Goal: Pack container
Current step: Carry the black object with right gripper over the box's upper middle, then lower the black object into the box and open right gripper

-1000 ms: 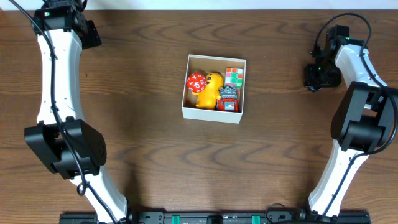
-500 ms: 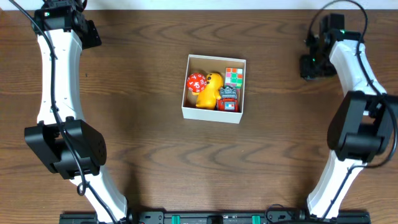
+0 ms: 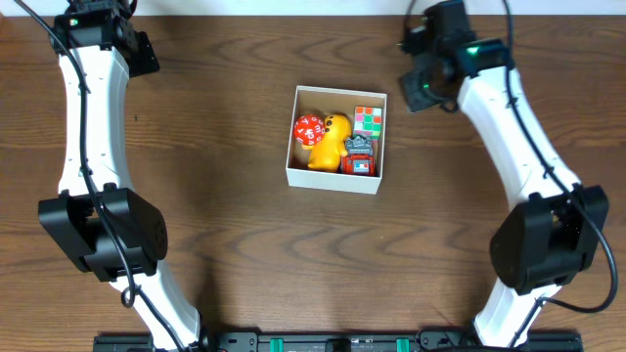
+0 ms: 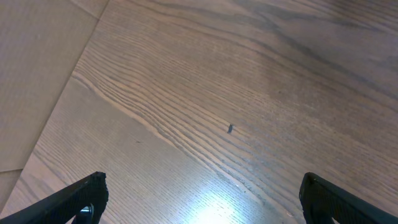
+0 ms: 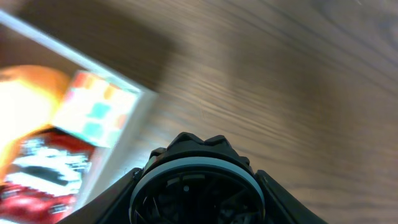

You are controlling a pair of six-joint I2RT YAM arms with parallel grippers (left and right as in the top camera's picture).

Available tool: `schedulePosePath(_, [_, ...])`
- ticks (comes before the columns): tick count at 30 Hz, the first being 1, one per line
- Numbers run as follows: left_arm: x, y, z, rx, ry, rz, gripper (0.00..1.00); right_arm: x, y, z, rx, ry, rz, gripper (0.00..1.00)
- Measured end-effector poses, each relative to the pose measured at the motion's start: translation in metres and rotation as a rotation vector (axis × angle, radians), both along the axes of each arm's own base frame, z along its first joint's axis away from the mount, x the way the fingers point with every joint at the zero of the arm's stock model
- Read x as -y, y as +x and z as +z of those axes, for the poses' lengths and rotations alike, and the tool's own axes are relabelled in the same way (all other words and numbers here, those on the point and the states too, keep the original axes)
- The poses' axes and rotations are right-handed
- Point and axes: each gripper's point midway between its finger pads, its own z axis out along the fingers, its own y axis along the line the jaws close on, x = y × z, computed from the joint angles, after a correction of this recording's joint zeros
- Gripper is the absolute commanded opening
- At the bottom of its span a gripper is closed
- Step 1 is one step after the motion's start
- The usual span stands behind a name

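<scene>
Wood table point(image 3: 225, 196) here: the container point(image 3: 333, 179) already holds four toys point(image 3: 331, 142), but packing is still under way. My left gripper point(image 4: 208, 199) is wide apart. My right gripper point(image 3: 425, 90), I cannot tell.

**A Robot Test Bench, by the Look of It**

The scene read as a robotics lab. Two white-and-black arms, one at the left of the frame point(image 3: 86, 117) and one at the right point(image 3: 523, 137), rose from a black mounting rail point(image 3: 342, 343) along the bottom edge, and black cables point(image 3: 27, 18) trailed at the upper left. On the dark wood-grain table point(image 3: 225, 235), a white container point(image 3: 333, 179) of small toys point(image 3: 331, 137) sat at centre — a staged work surface.
</scene>
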Motion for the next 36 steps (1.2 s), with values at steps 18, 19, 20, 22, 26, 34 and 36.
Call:
schedulePosePath(18, [0.0,0.0,0.0,0.0,0.0,0.0,0.98,-0.115,-0.012,-0.002,0.067,0.087,0.222,0.5])
schedulePosePath(19, [0.0,0.0,0.0,0.0,0.0,0.0,0.98,-0.116,-0.01,-0.009,0.059,0.083,0.221,0.5])
schedulePosePath(20, [0.0,0.0,0.0,0.0,0.0,0.0,0.98,-0.116,-0.008,-0.018,0.045,0.078,0.22,0.5])
schedulePosePath(22, [0.0,0.0,0.0,0.0,0.0,0.0,0.98,-0.117,-0.006,-0.033,0.022,0.069,0.219,0.5])
schedulePosePath(26, [0.0,0.0,0.0,0.0,0.0,0.0,0.98,-0.118,-0.006,-0.055,-0.02,0.054,0.218,0.49])
schedulePosePath(34, [0.0,0.0,0.0,0.0,0.0,0.0,0.98,-0.119,-0.003,-0.056,-0.013,0.06,0.213,0.88])
schedulePosePath(36, [0.0,0.0,0.0,0.0,0.0,0.0,0.98,-0.119,-0.003,-0.056,-0.012,0.064,0.205,0.91])
